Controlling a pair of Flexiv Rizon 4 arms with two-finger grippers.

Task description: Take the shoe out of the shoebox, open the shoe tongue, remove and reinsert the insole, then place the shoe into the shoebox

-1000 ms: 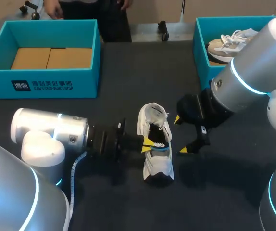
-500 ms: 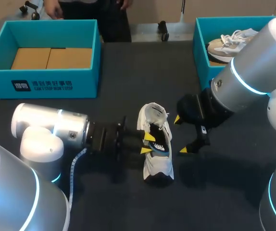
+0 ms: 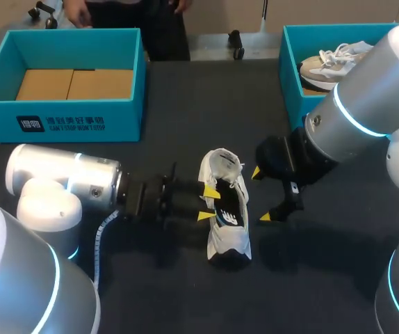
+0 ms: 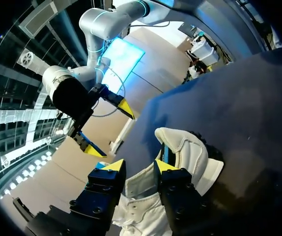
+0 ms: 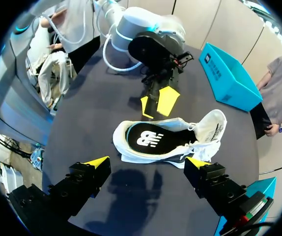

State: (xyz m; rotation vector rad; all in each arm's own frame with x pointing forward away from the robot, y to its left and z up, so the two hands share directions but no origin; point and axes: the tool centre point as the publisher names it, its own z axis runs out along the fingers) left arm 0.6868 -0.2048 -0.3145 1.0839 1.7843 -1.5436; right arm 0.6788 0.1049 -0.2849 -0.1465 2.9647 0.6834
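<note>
Shoe (image 3: pixel 226 209): we see the white sneaker lying near the middle of the table (image 3: pixel 185 97), lengthwise between the far and near edges. It is outside both boxes, with its top opened up.
Insole (image 5: pixel 148 139): dark, with a white logo, it sits inside the shoe and shows through the opening.
Left gripper (image 3: pixel 208 204): our left arm comes in low over the table from the left edge. Its fingers stand apart right at the shoe's left side with nothing clamped between them. We cannot tell whether a yellow tip touches the shoe's rim.
Right gripper (image 3: pixel 261 195): it hangs just beside the shoe's right side, clear of it, fingers spread wide and holding nothing. From its own wrist, the shoe lies ahead of the fingertips.
Left shoebox (image 3: pixel 60 125): teal and open-topped, it sits at the table's far left corner, with brown cardboard (image 3: pixel 74 83) on its floor.
Right shoebox (image 3: pixel 288 76): teal, it sits at the far right corner, partly behind our right arm. A second shoe (image 3: pixel 328 62), pale with white laces, lies in it.
Spacing: the sneaker lies between our two grippers, well apart from either box.
</note>
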